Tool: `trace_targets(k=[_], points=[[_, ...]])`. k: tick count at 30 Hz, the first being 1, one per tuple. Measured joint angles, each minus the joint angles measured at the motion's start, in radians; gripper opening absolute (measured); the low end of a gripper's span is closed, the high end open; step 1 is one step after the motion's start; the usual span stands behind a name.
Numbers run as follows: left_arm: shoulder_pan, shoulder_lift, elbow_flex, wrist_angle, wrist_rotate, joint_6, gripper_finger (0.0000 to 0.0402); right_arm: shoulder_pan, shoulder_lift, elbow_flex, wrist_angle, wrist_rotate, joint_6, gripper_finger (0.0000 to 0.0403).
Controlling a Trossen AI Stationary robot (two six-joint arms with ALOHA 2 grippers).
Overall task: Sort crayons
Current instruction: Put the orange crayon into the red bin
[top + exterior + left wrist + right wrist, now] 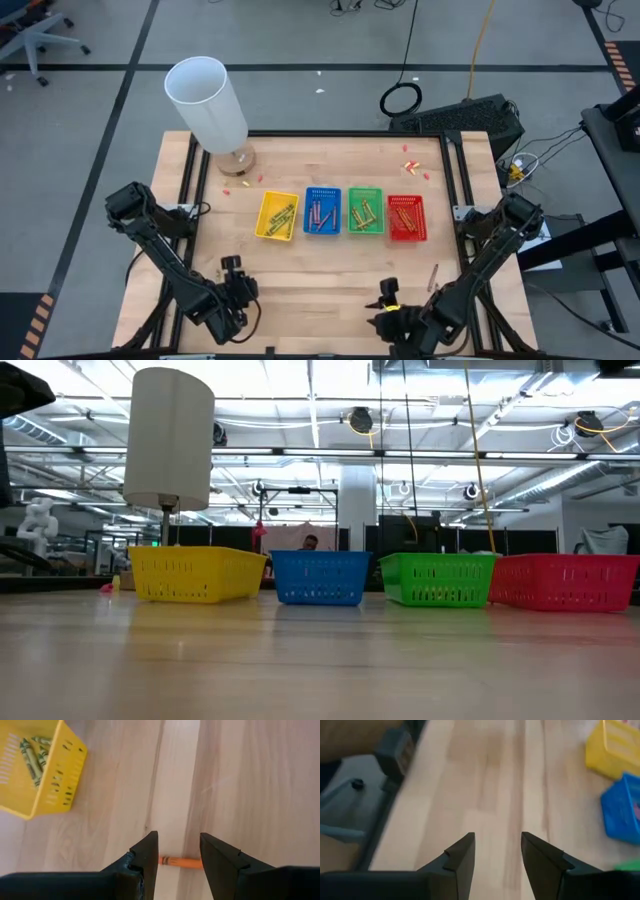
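Pale wooden bench [100, 820] lay under the left gripper [179, 851], its jaws partly open, straddling a thin orange wax crayon [181, 862]. Lowering squarely before closing looked wise. The right gripper [497, 851] hung open, empty.

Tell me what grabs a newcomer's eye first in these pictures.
Four coloured trays line up mid-table: the yellow tray, blue tray, green tray and red tray, each holding crayons. Behind them at the back left of the table towers a white lamp. At the near edge the left gripper hangs open over a lone orange crayon, while the right gripper waits open over bare wood.
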Motion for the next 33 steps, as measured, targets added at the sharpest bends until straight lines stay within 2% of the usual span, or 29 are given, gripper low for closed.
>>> trace_targets(k=[4,7,11,14,19,24,28,33], points=[[0.001,0.0,-0.003,0.06,-0.001,-0.016,0.0141,0.016,0.0,0.0,-0.107,0.002,0.13,0.0144],[-0.008,0.0,-0.003,0.075,-0.007,0.057,0.0141,0.019,0.0,0.0,-0.156,0.001,0.201,0.0144],[-0.019,0.0,-0.003,0.075,-0.006,0.119,0.0141,0.016,0.0,0.0,-0.159,0.007,0.204,0.0144],[-0.014,0.0,-0.003,0.076,0.037,0.185,0.0141,0.017,0.0,0.0,-0.161,0.037,0.199,0.0144],[-0.008,0.006,-0.004,0.068,0.172,0.538,0.0141,0.017,0.0,0.0,-0.161,0.087,0.172,0.0144],[-0.003,0.006,-0.004,0.069,0.188,0.864,0.0141,0.017,0.0,0.0,-0.16,0.086,0.176,0.0144],[0.019,0.006,-0.02,0.072,0.19,1.015,0.0141,0.017,0.0,0.0,-0.16,0.086,0.175,0.0144],[0.056,0.006,-0.063,0.081,0.25,1.107,0.0141,0.017,0.0,0.0,-0.16,0.087,0.175,0.0144]])
